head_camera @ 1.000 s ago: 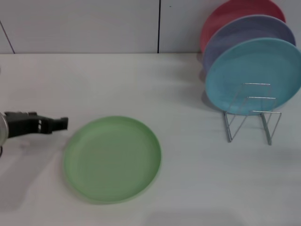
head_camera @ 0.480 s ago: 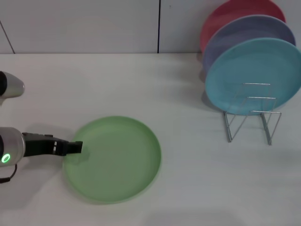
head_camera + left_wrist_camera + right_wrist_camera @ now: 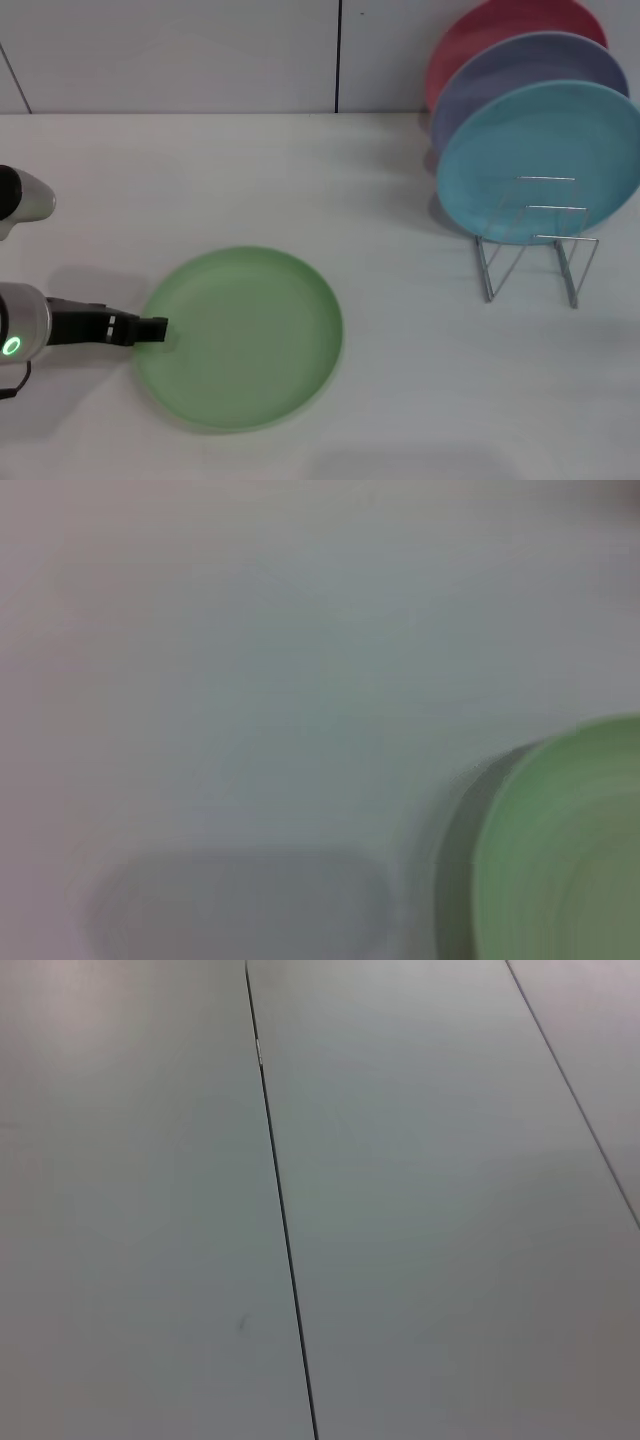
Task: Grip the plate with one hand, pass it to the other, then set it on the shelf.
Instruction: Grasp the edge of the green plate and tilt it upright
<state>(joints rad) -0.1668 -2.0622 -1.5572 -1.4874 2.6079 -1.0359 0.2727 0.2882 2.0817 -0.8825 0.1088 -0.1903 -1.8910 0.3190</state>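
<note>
Since 0.5 s ago, the left gripper (image 3: 152, 329) has dropped slightly and drawn back a touch, its tip now meeting the left rim of the green plate (image 3: 240, 338). Whether its fingers are spread or pinching the rim cannot be told from the head view, and the left wrist view shows only the plate's edge (image 3: 560, 850) over pale table (image 3: 250, 680), no fingers.

Lying flat on the white table (image 3: 400, 400) near the front, the plate looks like light, stiff matte plastic with a shallow raised rim, probably not fragile but apt to slip or tilt if pinched thinly. That rim is the only real hold, best taken deep at the left edge so the far side is free for the other gripper.

Farther right, the wire rack (image 3: 535, 240) already carries 3 upright plates: teal (image 3: 530, 150) in front, lavender (image 3: 510, 70) behind, red (image 3: 480, 30) rearmost. No right gripper is in view; its wrist camera faces a blank panel.
</note>
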